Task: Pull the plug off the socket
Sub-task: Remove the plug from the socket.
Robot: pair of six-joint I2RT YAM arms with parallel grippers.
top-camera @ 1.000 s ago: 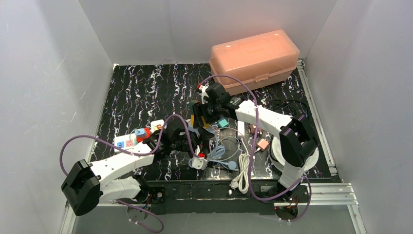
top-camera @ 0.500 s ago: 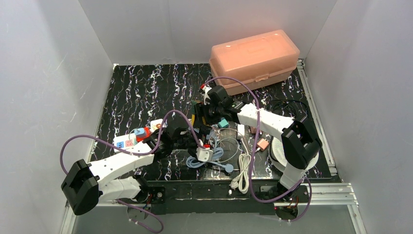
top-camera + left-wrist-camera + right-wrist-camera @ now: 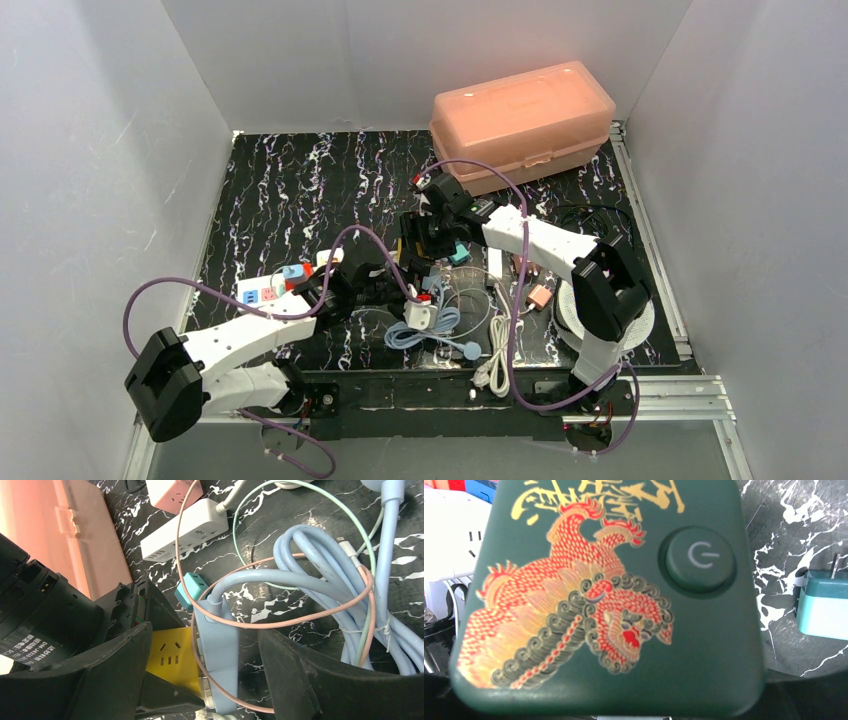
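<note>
The socket (image 3: 604, 595) is a dark green block with a red and gold dragon print and a round power button. It fills the right wrist view and hides that gripper's fingers. The left wrist view shows its yellow outlet face (image 3: 170, 655) clamped between the black jaws of my right gripper (image 3: 422, 240). A light blue plug (image 3: 218, 650) with a blue cable sits in the block's side next to the yellow face. My left gripper (image 3: 205, 645) straddles this plug, open, with a gap on each side. Seen from above, the left gripper (image 3: 405, 282) is just below the right one.
A pink lidded box (image 3: 522, 120) stands at the back right. Coiled blue cable (image 3: 325, 580), a white power strip (image 3: 185, 530), a pink cube adapter (image 3: 172, 492) and a teal adapter (image 3: 824, 605) crowd the mat. Another strip with coloured plugs (image 3: 275, 285) lies at the left.
My left arm has moved right and forward toward the socket, and its fingers now flank the blue plug. The right gripper shifted only slightly, still holding the socket.
</note>
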